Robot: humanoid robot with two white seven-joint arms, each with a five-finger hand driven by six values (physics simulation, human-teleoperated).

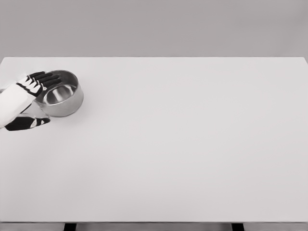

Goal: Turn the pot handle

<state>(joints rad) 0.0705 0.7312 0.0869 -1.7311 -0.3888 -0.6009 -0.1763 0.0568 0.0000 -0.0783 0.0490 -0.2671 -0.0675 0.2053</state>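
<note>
A shiny steel pot [65, 103] stands near the table's far left edge. My left hand [50, 99] reaches in from the left edge and lies against the pot's left side. Its black fingers [44, 78] stretch out straight over the left rim, and the thumb [29, 123] points right just below the pot's base, not closed on it. A pale grey part between fingers and thumb, perhaps the pot handle [32, 109], is mostly hidden by the hand. The right arm is out of view.
The white table [183, 144] spreads wide to the right and front of the pot. Its left edge runs close beside the hand, and a grey wall stands behind the far edge.
</note>
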